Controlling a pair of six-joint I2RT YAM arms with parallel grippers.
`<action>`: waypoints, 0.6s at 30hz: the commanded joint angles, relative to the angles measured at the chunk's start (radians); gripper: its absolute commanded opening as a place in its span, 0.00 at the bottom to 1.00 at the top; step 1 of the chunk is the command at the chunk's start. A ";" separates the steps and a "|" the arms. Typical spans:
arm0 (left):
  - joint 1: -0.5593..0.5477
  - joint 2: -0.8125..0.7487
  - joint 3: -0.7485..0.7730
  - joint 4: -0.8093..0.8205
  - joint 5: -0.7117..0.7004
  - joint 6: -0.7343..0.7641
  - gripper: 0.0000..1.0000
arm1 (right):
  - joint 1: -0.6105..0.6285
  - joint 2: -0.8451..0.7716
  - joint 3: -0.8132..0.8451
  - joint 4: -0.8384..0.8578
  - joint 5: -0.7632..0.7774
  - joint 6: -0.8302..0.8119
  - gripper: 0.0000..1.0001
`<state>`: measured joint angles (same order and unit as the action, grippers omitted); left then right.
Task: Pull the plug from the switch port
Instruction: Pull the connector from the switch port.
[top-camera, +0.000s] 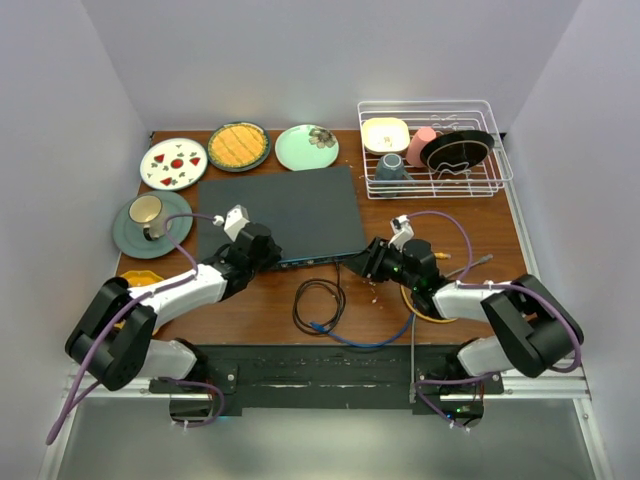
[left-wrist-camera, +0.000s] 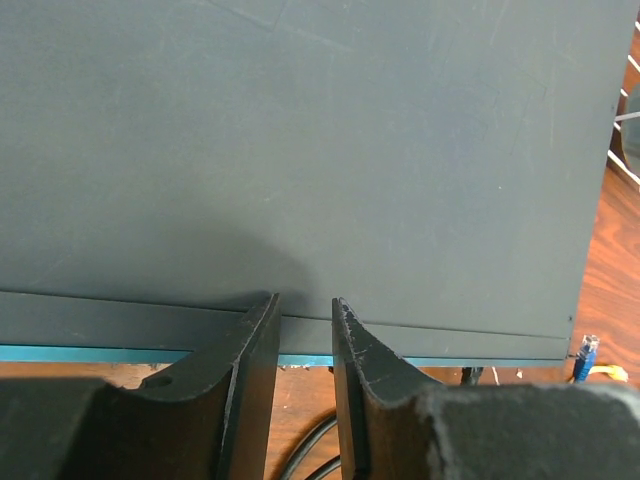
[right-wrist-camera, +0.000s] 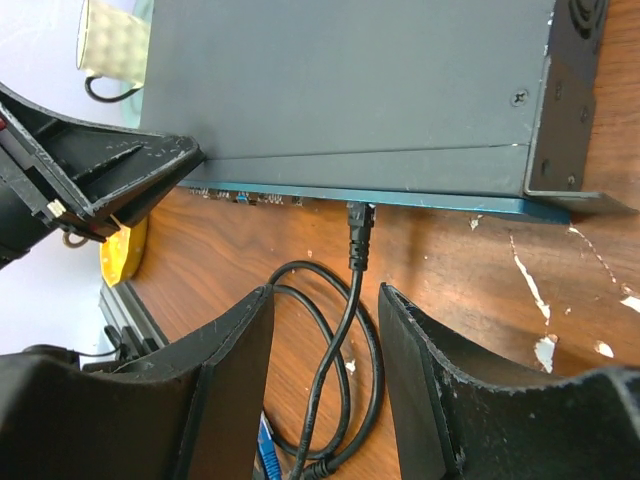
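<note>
The switch, a wide flat dark-grey box, lies mid-table with its thin blue front edge facing the arms. A black plug sits in a port on that edge, and its black cable coils on the wood in front. My right gripper is open, a short way back from the plug, with the cable running between its fingers untouched. My left gripper rests at the switch's front left edge. Its jaws stand a narrow gap apart with nothing between them.
A blue cable curves along the near edge. A cup on a saucer sits left of the switch, and three plates line the back. A dish rack stands back right. A yellow dish lies under the left arm.
</note>
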<state>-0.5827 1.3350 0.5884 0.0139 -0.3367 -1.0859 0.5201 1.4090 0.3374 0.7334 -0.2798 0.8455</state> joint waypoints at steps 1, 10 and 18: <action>0.007 0.027 -0.036 -0.029 0.034 -0.019 0.32 | 0.008 0.024 0.005 0.118 -0.002 0.007 0.50; 0.006 -0.011 -0.042 -0.055 0.047 -0.002 0.25 | 0.008 0.172 0.057 0.216 -0.042 0.050 0.50; 0.006 -0.028 -0.058 -0.068 0.036 0.003 0.24 | 0.008 0.307 0.078 0.360 -0.078 0.121 0.50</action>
<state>-0.5781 1.3102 0.5602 0.0250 -0.3061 -1.0897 0.5232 1.6840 0.3748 0.9607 -0.3283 0.9257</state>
